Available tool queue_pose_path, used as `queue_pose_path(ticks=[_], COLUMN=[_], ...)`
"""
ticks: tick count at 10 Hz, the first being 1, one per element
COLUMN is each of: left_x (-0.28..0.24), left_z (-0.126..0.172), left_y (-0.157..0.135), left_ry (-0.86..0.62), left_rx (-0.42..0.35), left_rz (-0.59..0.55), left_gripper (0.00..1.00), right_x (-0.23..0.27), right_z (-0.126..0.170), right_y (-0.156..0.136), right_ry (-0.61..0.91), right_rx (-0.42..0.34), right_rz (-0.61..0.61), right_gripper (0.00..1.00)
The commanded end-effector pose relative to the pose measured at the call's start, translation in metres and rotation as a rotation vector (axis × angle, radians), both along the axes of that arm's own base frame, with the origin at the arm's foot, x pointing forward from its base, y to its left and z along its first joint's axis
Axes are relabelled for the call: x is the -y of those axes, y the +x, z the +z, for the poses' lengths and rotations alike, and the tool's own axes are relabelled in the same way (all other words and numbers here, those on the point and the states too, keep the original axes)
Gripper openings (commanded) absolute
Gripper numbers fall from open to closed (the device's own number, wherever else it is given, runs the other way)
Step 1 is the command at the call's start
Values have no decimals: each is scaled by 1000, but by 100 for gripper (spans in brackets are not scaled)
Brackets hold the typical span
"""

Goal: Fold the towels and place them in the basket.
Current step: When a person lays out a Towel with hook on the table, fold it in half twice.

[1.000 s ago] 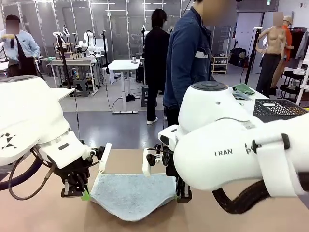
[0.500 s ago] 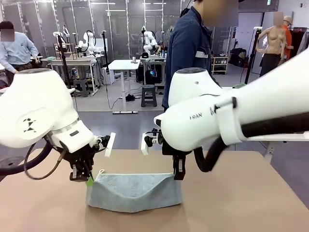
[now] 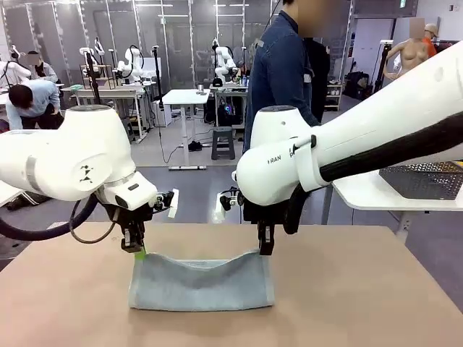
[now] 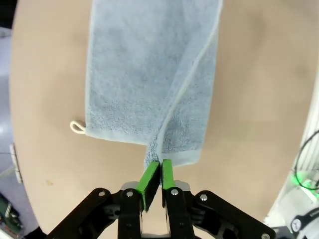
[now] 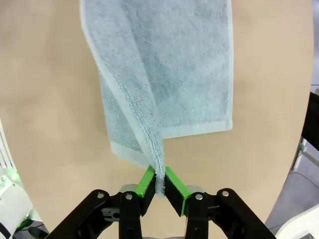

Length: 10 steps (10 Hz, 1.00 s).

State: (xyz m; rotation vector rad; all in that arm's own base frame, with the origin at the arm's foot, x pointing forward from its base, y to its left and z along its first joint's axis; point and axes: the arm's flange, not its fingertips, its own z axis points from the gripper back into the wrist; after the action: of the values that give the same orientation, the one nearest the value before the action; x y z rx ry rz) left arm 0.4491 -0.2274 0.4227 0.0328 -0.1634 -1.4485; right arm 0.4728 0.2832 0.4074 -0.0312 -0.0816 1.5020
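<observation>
Field note, one blue-grey towel (image 3: 201,283) on the brown desk (image 3: 362,289), near its middle. The lower layer is laid flat; the upper edge is held up at both ends and sags between them.

The left pincer (image 3: 137,248) is closed on the towel's left upper corner. In the left wrist view its green pads (image 4: 149,179) are seen pressed almost together, with a thin pinch of towel edge between them. A small cord loop (image 4: 76,127) is noted at a corner lying flat on the desk.

The right pincer (image 3: 265,249) is closed on the right upper corner. In the right wrist view the hem is clamped between pads set in a narrow V.

The dark basket (image 3: 423,179) is seen on a white side table (image 3: 362,194) at the right, well apart from the towel. A person (image 3: 283,79) is standing beyond the desk's far edge
</observation>
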Motion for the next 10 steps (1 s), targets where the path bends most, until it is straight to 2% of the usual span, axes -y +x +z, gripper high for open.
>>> queue_pose_path(ticks=[1, 5, 8, 10], left_x=[8, 5, 4, 1], left_z=[-6, -27, -36, -37], left_y=[22, 51, 51, 49], left_ry=[38, 58, 60, 32], left_rx=[-16, -58, -84, -61], left_rz=[63, 120, 69, 106], left_gripper=[0, 0, 0, 0], right_x=[-2, -2, 1, -1], right_z=[-7, -23, -27, -28], right_y=[24, 50, 50, 50], right_ry=[2, 23, 29, 25], right_rx=[-15, -42, -56, -40], right_rz=[15, -13, -13, -34], right_gripper=[0, 0, 0, 0])
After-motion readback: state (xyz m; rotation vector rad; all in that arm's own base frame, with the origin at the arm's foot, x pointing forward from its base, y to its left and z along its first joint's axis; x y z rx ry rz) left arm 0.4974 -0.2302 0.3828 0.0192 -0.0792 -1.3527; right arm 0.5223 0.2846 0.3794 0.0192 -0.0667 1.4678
